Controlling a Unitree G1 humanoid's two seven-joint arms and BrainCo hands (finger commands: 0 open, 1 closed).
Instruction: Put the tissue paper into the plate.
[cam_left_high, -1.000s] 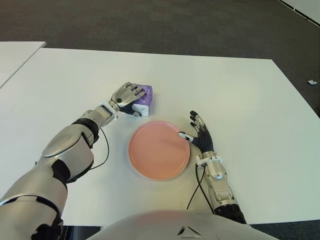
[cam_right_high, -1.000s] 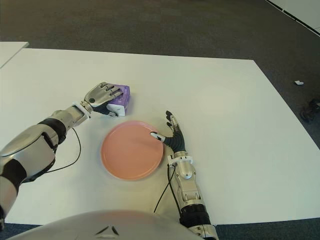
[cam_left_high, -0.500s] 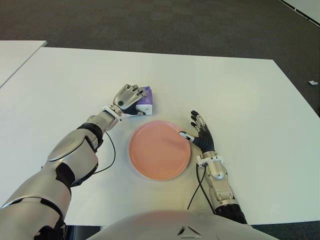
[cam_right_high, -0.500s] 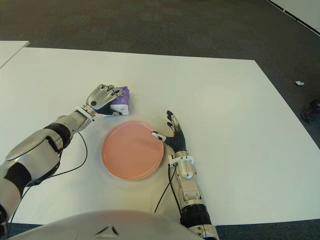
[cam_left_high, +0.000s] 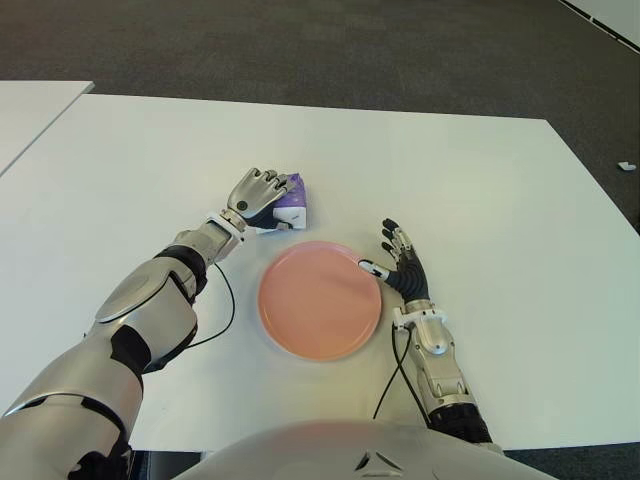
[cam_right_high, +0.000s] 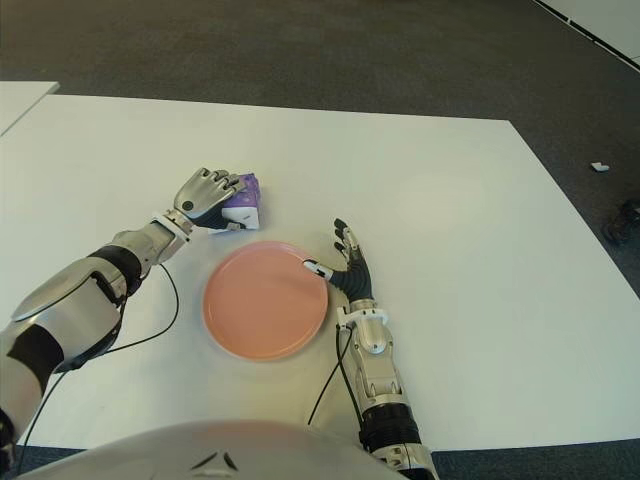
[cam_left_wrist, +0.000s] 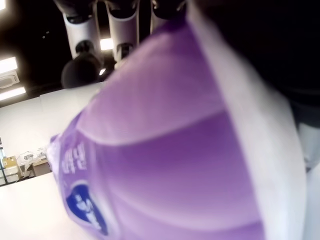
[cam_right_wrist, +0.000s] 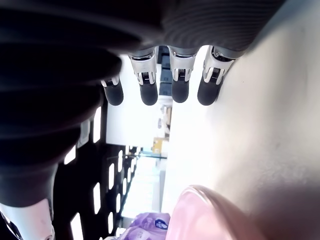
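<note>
A purple and white tissue pack (cam_left_high: 292, 198) lies on the white table (cam_left_high: 480, 190), just beyond the far left rim of the pink plate (cam_left_high: 320, 305). My left hand (cam_left_high: 257, 190) covers the pack from its left side, fingers curled over the top. In the left wrist view the pack (cam_left_wrist: 170, 165) fills the frame against the palm, with fingers (cam_left_wrist: 82, 30) bent past it. My right hand (cam_left_high: 398, 262) shows beside the plate's right rim, fingers spread and holding nothing, thumb at the rim. The plate holds nothing.
A black cable (cam_left_high: 218, 308) loops on the table beside my left forearm, and another runs under my right forearm. A second white table (cam_left_high: 30, 110) stands at the far left. Dark carpet lies beyond, with a small white scrap (cam_left_high: 624, 165) on it.
My left forearm has swung in nearer to my body while the hand stayed on the pack, its fingers closing further over it. The pack has barely shifted. The right hand has hardly moved.
</note>
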